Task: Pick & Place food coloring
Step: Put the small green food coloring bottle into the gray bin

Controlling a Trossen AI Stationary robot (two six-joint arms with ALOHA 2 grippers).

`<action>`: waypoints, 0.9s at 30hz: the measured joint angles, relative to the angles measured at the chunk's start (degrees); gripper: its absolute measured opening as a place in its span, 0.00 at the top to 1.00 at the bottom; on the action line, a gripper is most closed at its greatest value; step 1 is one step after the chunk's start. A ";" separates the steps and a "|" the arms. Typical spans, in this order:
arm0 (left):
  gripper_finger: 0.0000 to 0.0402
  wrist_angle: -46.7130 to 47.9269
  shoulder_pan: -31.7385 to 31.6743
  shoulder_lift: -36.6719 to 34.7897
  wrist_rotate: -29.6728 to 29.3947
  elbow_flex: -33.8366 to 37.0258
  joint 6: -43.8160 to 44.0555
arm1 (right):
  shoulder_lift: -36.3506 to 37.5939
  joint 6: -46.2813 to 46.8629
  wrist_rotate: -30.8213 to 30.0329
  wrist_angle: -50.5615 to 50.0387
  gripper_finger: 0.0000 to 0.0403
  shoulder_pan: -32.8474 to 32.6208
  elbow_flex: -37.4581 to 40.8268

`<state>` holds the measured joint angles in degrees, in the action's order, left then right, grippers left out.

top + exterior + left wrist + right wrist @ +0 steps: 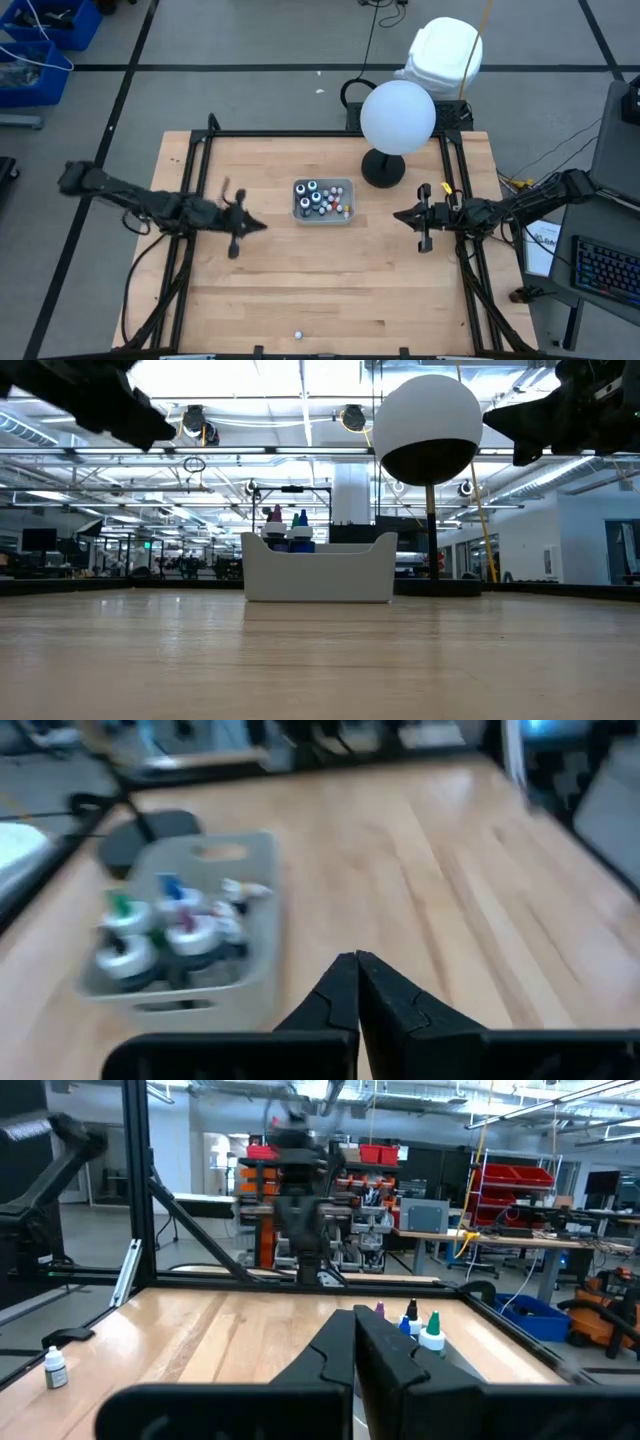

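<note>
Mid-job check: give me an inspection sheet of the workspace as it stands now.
Surface: wooden table, mostly bare.
Job's things: food coloring bottles upright in the grey tray at table centre; one small bottle alone at the near edge.
Clutter: white globe lamp beside the tray.
Grippers: left claw and right claw shut, empty, flanking the tray.
Cables: black cable by the lamp.
Surroundings: keyboard, blue bins.

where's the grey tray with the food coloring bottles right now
In the high view the grey tray sits near the table's centre, between the left gripper and right gripper, just left of the white globe's black stand.
</note>
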<state>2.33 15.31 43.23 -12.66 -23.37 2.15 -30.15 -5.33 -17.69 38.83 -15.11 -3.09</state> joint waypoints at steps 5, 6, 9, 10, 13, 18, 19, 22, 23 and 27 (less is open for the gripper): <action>0.96 7.65 13.62 18.76 -10.34 -12.84 2.60 | 0.00 -0.04 0.02 0.07 1.00 0.00 0.04; 0.96 9.64 15.51 23.06 -10.77 -16.34 3.59 | 0.00 0.08 0.02 0.07 1.00 0.00 0.04; 0.97 18.00 19.36 35.91 -9.58 -27.73 6.16 | 0.00 0.11 0.02 0.35 1.00 0.00 0.04; 0.97 21.06 20.21 39.89 -9.24 -31.66 6.72 | -0.02 0.18 0.02 0.36 1.00 0.00 0.04; 0.98 29.83 21.63 50.31 -9.18 -43.40 10.02 | -0.02 1.18 0.06 0.39 1.00 0.00 0.09; 0.86 36.84 22.42 63.61 -0.85 -59.29 12.28 | -0.04 1.63 0.48 0.36 1.00 0.00 0.09; 0.82 37.93 22.66 65.56 1.31 -61.89 11.77 | -0.04 1.63 0.94 0.32 1.00 0.00 0.09; 0.69 40.61 23.18 70.37 6.51 -68.94 9.88 | -0.04 1.64 2.62 0.20 1.00 0.00 0.09; 0.65 41.25 23.46 71.50 7.78 -70.86 9.12 | -0.04 1.65 3.00 0.20 1.00 0.00 0.09; 0.53 41.03 24.42 74.39 11.24 -75.54 6.94 | -0.04 1.65 3.02 -0.03 1.00 0.00 0.09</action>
<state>43.36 39.73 117.61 -1.42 -98.91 9.09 -30.20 -3.68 -14.68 38.80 -15.11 -3.01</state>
